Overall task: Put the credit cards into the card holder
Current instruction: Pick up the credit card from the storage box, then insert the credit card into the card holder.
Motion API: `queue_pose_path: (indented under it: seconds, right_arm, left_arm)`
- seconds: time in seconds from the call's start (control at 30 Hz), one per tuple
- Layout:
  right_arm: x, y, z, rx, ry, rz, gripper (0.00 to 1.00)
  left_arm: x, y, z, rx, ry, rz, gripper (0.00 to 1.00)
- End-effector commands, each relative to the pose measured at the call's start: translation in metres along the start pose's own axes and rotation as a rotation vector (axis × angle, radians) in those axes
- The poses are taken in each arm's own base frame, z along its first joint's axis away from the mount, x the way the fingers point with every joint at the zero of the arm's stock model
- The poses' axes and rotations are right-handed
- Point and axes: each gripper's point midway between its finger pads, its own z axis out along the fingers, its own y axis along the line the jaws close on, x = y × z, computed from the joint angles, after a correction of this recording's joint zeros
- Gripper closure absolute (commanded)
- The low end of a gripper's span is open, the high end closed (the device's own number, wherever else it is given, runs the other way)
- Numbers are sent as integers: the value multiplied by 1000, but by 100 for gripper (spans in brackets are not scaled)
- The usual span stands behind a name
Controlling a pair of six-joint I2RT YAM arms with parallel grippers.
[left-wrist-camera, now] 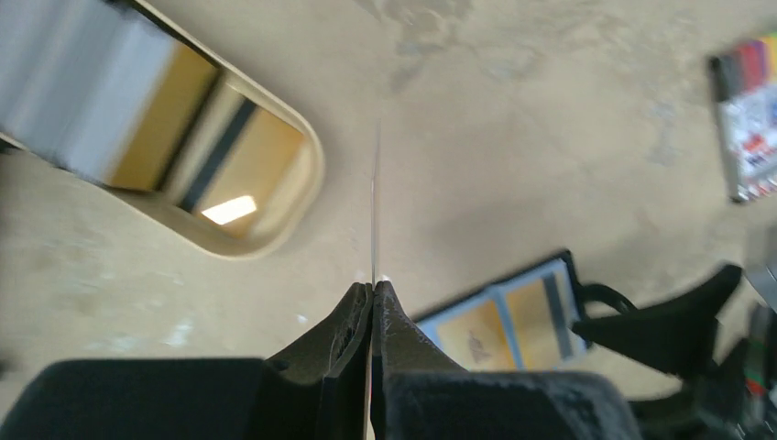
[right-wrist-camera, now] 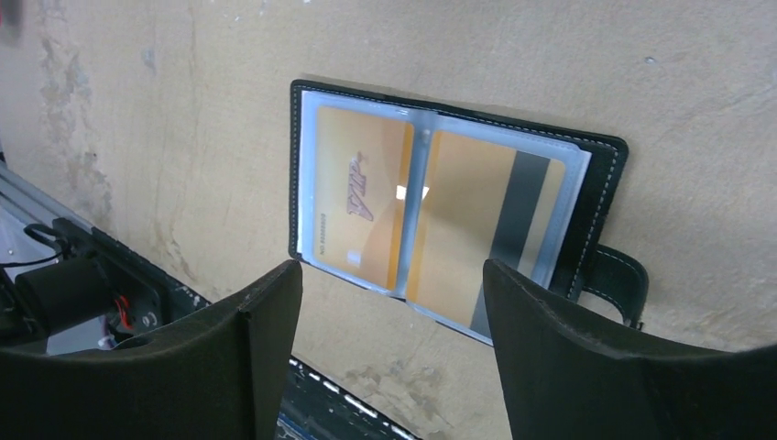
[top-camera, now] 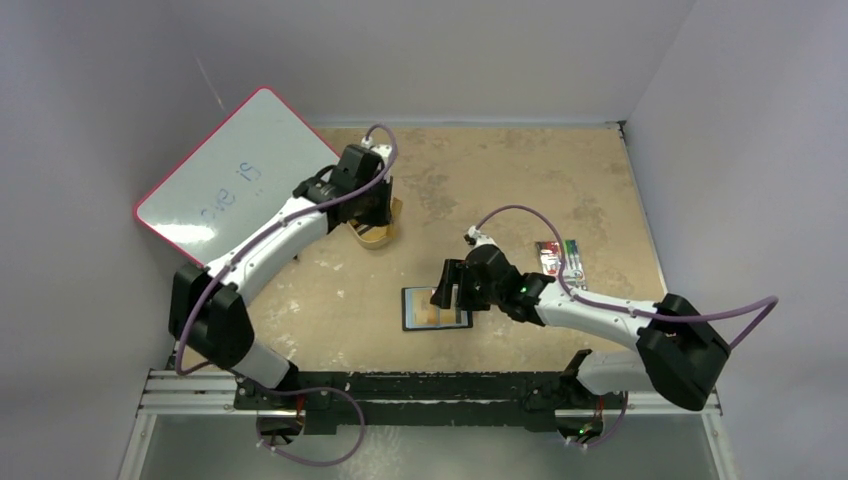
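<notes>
The card holder [top-camera: 435, 308] lies open on the table near the front edge. In the right wrist view it [right-wrist-camera: 605, 174] shows two gold-orange credit cards in clear sleeves, one plain [right-wrist-camera: 362, 197] and one with a black stripe [right-wrist-camera: 476, 229]. My right gripper [right-wrist-camera: 392, 268] is open and empty just above its near edge, also seen from the top [top-camera: 447, 290]. My left gripper [left-wrist-camera: 374, 286] is shut on a thin credit card [left-wrist-camera: 374, 202] seen edge-on. It hovers by the gold oval tin [left-wrist-camera: 302, 174], shown from the top [top-camera: 372, 215].
The gold oval tin [top-camera: 378, 238] sits left of centre, with blurred gold and black-striped shapes inside. A multicoloured striped item [top-camera: 560, 258] lies to the right. A red-edged whiteboard [top-camera: 235, 175] leans at the back left. The holder's snap tab [right-wrist-camera: 614, 280] sticks out.
</notes>
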Motion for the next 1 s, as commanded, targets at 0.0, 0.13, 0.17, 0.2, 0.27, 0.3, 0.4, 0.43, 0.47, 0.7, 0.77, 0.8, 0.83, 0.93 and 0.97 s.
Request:
queue_pose_path:
  seconds: [0.0, 0.13, 0.17, 0.2, 0.27, 0.3, 0.4, 0.43, 0.47, 0.7, 0.77, 0.8, 0.83, 0.93, 0.97]
  right_arm:
    - [-14, -4, -6, 30, -53, 36, 25]
    - [-12, -13, -3, 9, -37, 69, 25]
    - [-13, -14, -3, -4, -35, 79, 25]
    - [-12, -15, -2, -12, -35, 83, 25]
    - [-13, -13, -2, -34, -37, 86, 25]
    - [-12, -13, -1, -39, -33, 88, 26]
    - [-7, -16, 1, -34, -17, 93, 26]
    - [-6, -17, 2, -32, -13, 94, 26]
    - [-5, -18, 3, -30, -10, 96, 26]
    - [-3, -18, 5, -36, -3, 97, 27]
    - [-2, -20, 6, -26, -1, 96, 27]
    - [-2, -21, 6, -21, -4, 96, 27]
    - [-2, -23, 6, -11, -6, 97, 27]
    - [-2, -30, 6, 19, -11, 94, 27]
    - [-2, -31, 6, 24, -13, 92, 27]
  left_arm:
    - [10, -51, -14, 306, -47, -209, 100]
    - [39, -58, -20, 371, -32, -298, 100]
    - [46, -60, -22, 384, -27, -313, 100]
    - [53, -62, -23, 395, -23, -329, 100]
    - [68, -65, -23, 408, -10, -355, 100]
    - [74, -68, -23, 418, -4, -370, 100]
    - [95, -79, -19, 457, 15, -413, 100]
    - [102, -82, -17, 466, 24, -424, 100]
    - [109, -85, -15, 466, 35, -428, 100]
    - [159, -75, 5, 385, 110, -445, 100]
    - [169, -69, 9, 356, 127, -439, 100]
    - [173, -67, 11, 344, 134, -436, 100]
    - [177, -65, 13, 337, 140, -436, 100]
    - [185, -63, 17, 332, 150, -441, 100]
    - [187, -62, 19, 327, 155, -444, 100]
